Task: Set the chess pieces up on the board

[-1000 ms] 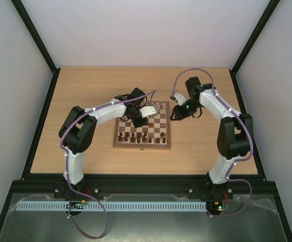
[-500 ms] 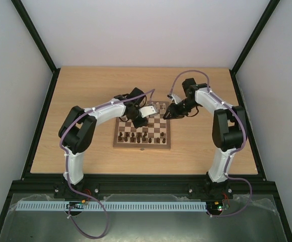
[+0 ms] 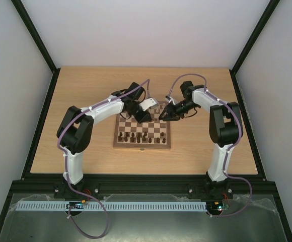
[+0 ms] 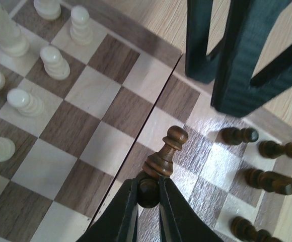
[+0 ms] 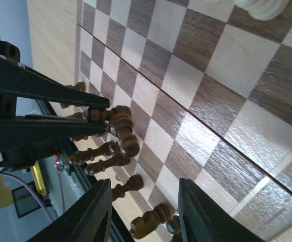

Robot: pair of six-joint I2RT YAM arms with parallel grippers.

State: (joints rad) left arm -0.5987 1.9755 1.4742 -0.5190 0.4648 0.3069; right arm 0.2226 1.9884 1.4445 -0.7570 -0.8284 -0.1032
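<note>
Pale walls (image 3: 146,30) close in a light wooden table (image 3: 85,91), and the board (image 3: 141,146) lies near its middle, between the two arms. Both arms reach in over the far half of the board, one from each side.

The left gripper (image 4: 148,189) has its jaws pinched tight on the base of a dark piece (image 4: 164,151). The piece is tilted, its round head pointing away from the fingers and out over the squares near the board's centre seam. Whether it touches the wood cannot be told from any view.

The right gripper (image 5: 146,201) hangs just beside it with its jaws spread wide and nothing between them. In the left wrist view its two black fingers (image 4: 236,55) stand over the board's edge, close to the held piece but apart from it.

Other dark pieces (image 3: 136,136) stand in the rows along the near side of the board. Some show in the right wrist view as a cluster just behind the held one. The pale pieces (image 4: 53,63) stand at the far side — a few in loose rows on the squares, with bare squares between them and the gripped piece.
</note>
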